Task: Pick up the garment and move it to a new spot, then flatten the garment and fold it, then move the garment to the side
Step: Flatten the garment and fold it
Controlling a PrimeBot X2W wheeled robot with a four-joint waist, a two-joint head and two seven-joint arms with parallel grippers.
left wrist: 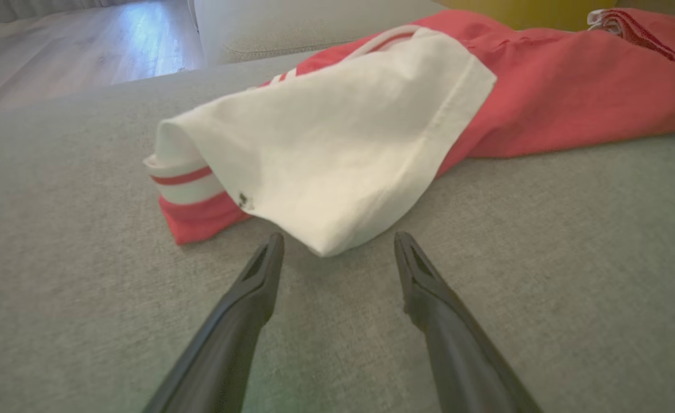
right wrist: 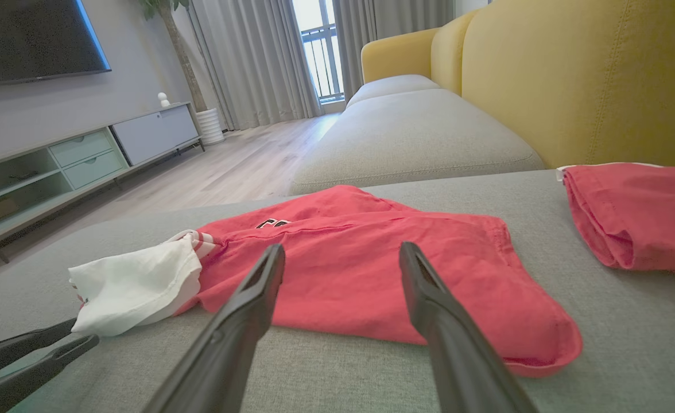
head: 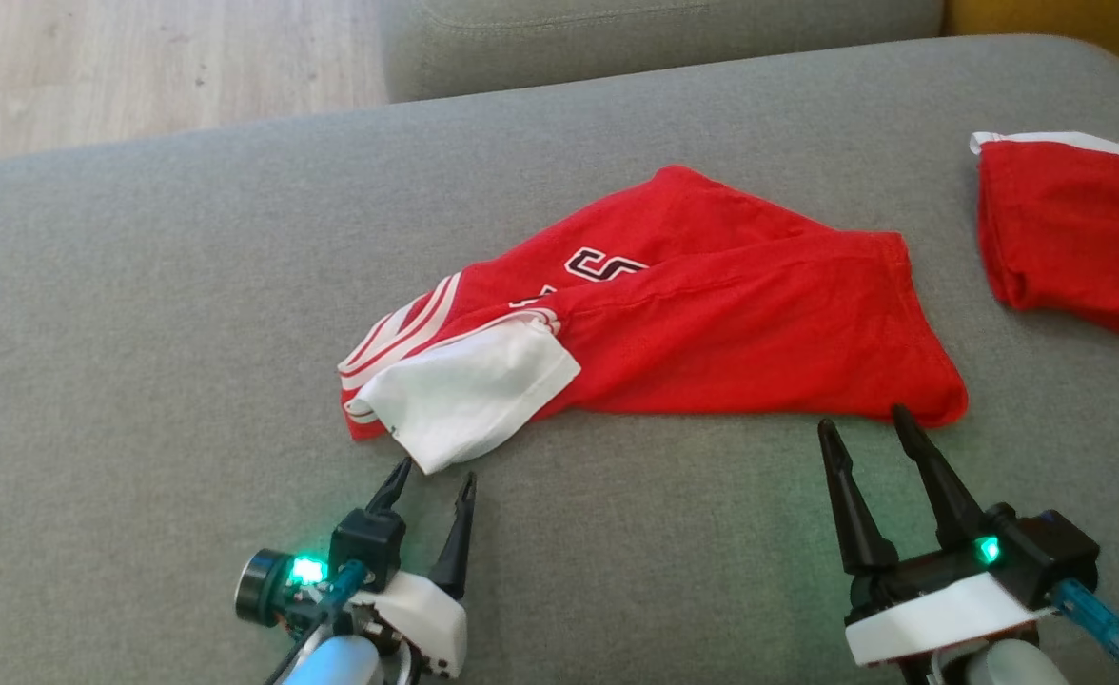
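Head view | garment [head: 712, 314] on grey seat [head: 188, 285] | left gripper [head: 436, 470] wide, empty, just beside white sleeve [head: 469, 400] | right gripper [head: 861, 419] wide, empty, just beside hem [head: 945, 388]

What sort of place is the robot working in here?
Most likely a home living room: there is a grey sofa with a yellow back, a wall TV above a low cabinet, and long curtains beside a tall window.
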